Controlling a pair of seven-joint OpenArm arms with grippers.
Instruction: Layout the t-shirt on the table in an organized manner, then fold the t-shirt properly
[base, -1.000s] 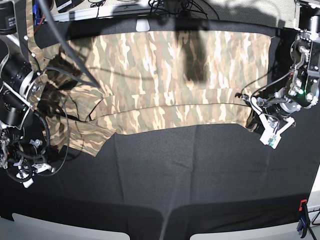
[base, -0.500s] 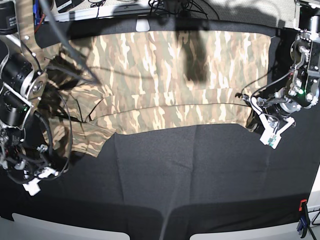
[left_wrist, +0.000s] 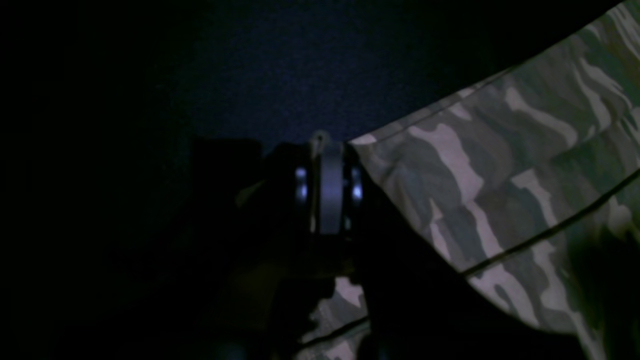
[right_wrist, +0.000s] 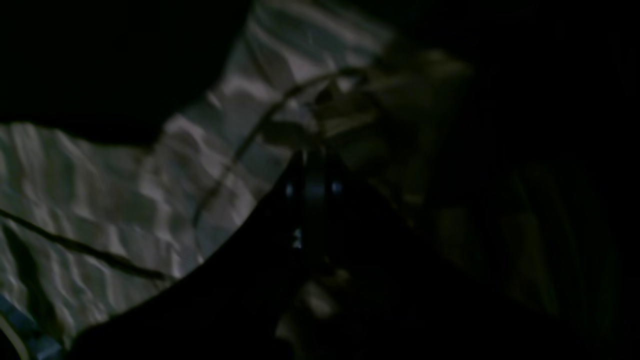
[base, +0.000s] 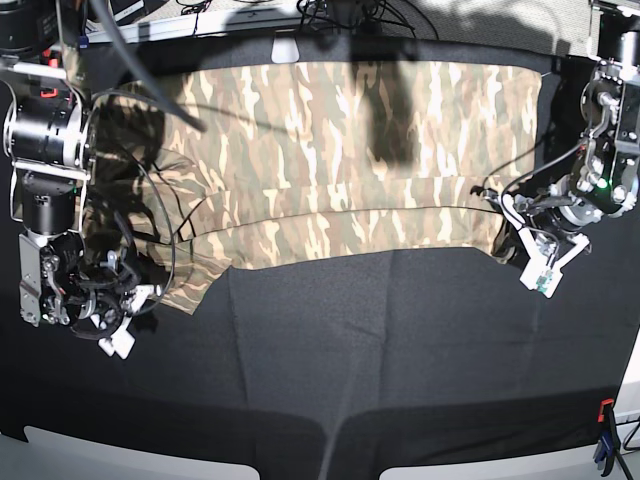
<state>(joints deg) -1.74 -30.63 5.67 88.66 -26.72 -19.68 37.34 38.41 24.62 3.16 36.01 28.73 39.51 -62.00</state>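
Observation:
The camouflage t-shirt (base: 340, 160) lies spread across the far half of the black table (base: 380, 340), with a fold line along its near part and its left sleeve end rumpled. My left gripper (base: 502, 232) sits at the shirt's near right corner. In the left wrist view it (left_wrist: 327, 150) is shut, pinching the hem corner of the shirt (left_wrist: 500, 165). My right gripper (base: 138, 292) is at the rumpled left sleeve end. In the dark right wrist view it (right_wrist: 312, 160) looks shut with bunched shirt fabric (right_wrist: 100, 190) at its tip.
A clamp (base: 605, 440) is fixed at the table's near right edge. A white object (base: 286, 50) lies at the far edge, with cables (base: 340, 12) behind it. Black cable loops (base: 150, 250) from my right arm hang over the shirt's left end.
My right arm has swung down and inward, its gripper moving right toward the left sleeve end, and the fabric there has shifted. The left arm has not moved.

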